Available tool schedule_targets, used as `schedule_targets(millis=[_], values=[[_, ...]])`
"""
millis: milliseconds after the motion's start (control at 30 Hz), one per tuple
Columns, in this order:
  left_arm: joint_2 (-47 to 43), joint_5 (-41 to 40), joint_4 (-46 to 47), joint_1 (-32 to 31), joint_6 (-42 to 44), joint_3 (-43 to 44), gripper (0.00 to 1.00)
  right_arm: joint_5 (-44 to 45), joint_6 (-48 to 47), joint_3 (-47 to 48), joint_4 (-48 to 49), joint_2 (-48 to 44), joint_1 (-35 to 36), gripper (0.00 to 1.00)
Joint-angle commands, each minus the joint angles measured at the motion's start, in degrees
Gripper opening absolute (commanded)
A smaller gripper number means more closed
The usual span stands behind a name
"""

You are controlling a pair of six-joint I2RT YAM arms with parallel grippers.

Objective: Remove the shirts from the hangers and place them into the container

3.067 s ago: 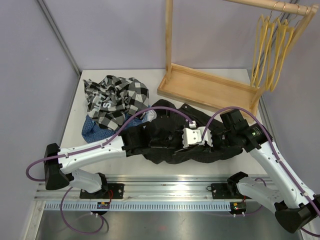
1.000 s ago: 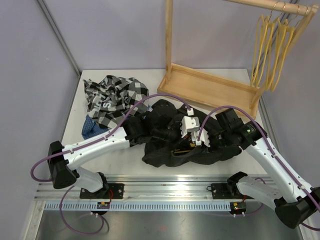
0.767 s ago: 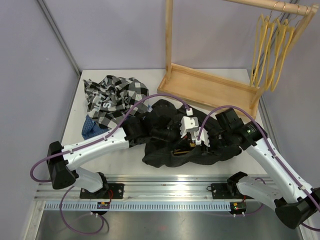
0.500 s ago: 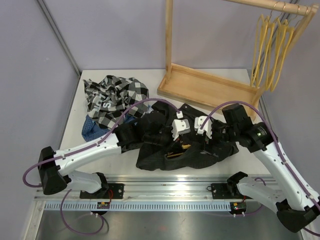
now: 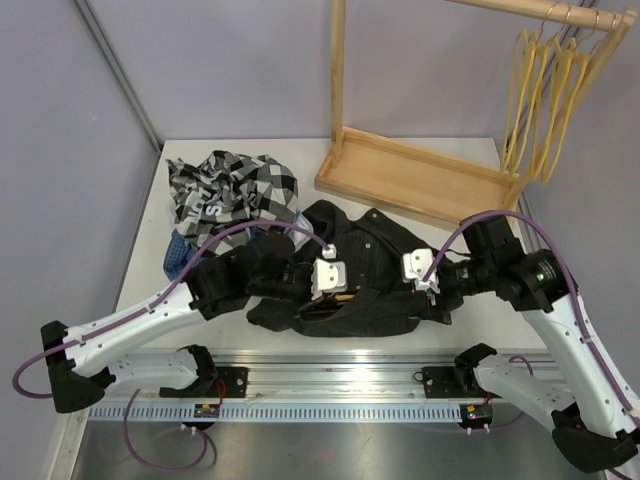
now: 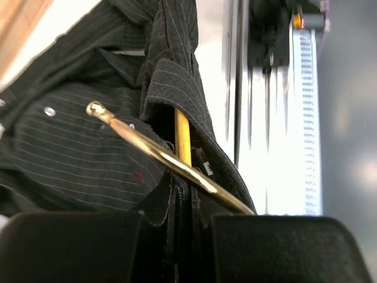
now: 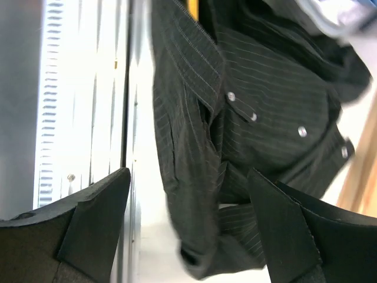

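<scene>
My left tool was clamped on the fabric beside the hanger poking from the collar of the pinstriped shirt, which lay left-to-right at the near middle of the counter. My right tool, jaws wide, hovered over the shirt's right end.

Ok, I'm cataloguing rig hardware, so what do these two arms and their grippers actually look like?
The left arm and right arm have white tapered link shells with black joint housings and black bases. A purple cable loops along each. Each wrist carries a small white camera block, and the fingers are matte black wedges.
</scene>
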Motion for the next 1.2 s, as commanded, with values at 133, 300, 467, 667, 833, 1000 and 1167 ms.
schedule_targets(millis=[133,300,467,667,833,1000,1167], values=[[-5.11,-1.51,-7.3,-5.61,27.51,1.23,0.0,-12.06,-20.63,8.24,-17.13,12.38,-0.09,0.87],[-3.36,-6.42,-10.3,-9.57,35.08,4.13,0.0,-11.89,-25.38,7.72,-20.76,18.82,0.79,0.83],[-3.62,-15.04,-11.53,-15.81,43.43,5.27,0.0,-12.5,-28.81,5.27,-20.23,20.14,3.95,0.84],[-5.02,-24.28,-10.92,-17.49,48.36,4.57,0.0,-11.8,-27.24,0.17,-17.61,20.14,10.8,0.84],[-5.38,-27.71,-10.65,-18.37,50.82,4.13,0.0,-7.93,-23.37,-1.77,-13.2,19.61,15.55,0.84],[-5.38,-28.59,-10.12,-19.16,51.97,4.13,0.0,-7.32,-21.44,-1.51,-10.13,19.79,18.37,0.8],[-5.64,-28.42,-11.43,-21.27,51.88,4.48,0.0,-3.37,-19.15,1.12,-8.72,19.44,18.46,0.8]])
